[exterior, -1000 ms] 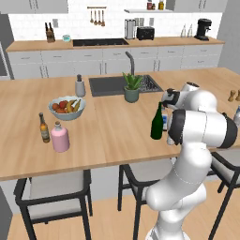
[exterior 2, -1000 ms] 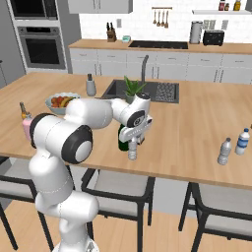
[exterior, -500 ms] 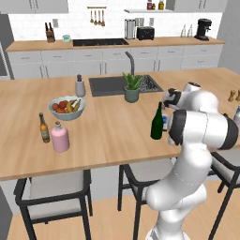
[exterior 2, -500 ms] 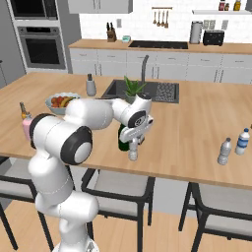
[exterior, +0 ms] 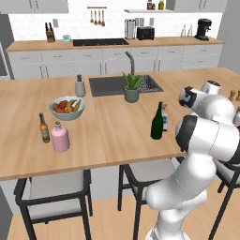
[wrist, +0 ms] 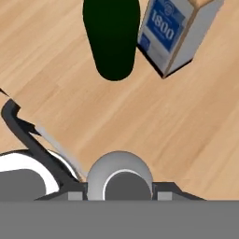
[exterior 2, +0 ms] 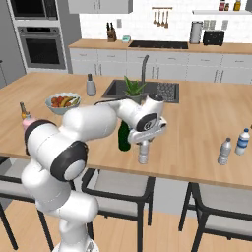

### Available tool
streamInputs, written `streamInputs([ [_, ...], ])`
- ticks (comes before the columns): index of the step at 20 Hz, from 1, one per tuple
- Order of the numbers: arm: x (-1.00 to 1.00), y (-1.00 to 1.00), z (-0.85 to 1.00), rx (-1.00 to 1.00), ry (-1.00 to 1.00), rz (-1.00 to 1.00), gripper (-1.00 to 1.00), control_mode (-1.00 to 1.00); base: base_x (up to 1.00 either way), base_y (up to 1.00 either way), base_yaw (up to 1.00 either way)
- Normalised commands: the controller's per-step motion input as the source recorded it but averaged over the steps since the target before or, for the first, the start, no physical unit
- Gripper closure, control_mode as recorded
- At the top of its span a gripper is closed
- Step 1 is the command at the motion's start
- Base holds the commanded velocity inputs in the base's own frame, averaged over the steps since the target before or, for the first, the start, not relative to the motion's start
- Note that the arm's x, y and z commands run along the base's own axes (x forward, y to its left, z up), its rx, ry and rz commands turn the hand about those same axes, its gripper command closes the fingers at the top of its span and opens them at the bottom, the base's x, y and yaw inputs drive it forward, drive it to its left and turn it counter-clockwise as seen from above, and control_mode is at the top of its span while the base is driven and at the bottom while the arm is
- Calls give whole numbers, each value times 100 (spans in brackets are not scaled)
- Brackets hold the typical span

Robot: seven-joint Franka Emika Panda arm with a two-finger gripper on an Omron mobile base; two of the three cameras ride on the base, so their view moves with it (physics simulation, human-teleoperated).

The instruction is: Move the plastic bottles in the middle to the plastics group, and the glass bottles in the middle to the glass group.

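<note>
My gripper (exterior 2: 143, 143) reaches down over the small clear greyish-white plastic bottle (exterior 2: 143, 156) near the island's front edge, shut on its neck. In the hand view the bottle's round top (wrist: 120, 177) sits tight between the fingertips (wrist: 74, 194). Just left of it stands the tall dark green wine bottle (exterior 2: 124, 138) (exterior: 157, 123) (wrist: 112, 37), with the squarish blue-labelled bottle (wrist: 173, 35) (exterior: 165, 119) beside it. The plastics group (exterior 2: 224, 151) stands far right. The brown beer bottle (exterior: 44, 128) and the pink flask (exterior: 60, 137) stand far left.
A fruit bowl (exterior: 66, 108), a grey shaker (exterior: 80, 86) and a potted plant (exterior: 131, 88) by the sink (exterior: 110, 85) lie behind the bottles. Two small brown shakers (exterior: 233, 95) stand at the right end. Stools sit under the island's front edge.
The arm and gripper have shifted a little to the right, and the small plastic bottle has gone with them, away from the green bottle.
</note>
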Motion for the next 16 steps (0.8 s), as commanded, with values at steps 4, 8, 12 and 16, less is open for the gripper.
streamInputs([
  [4, -25, -63, 9, 0, -5, -24, 100, -100, 0, 0, 0],
  [8, -3, -64, 1, 0, -4, -24, 100, -100, 0, 0, 0],
  [12, 5, -68, 1, 0, 0, -24, 100, -100, 0, 0, 0],
  [16, 1, -55, 14, 0, 0, -20, 100, -100, 0, 0, 0],
])
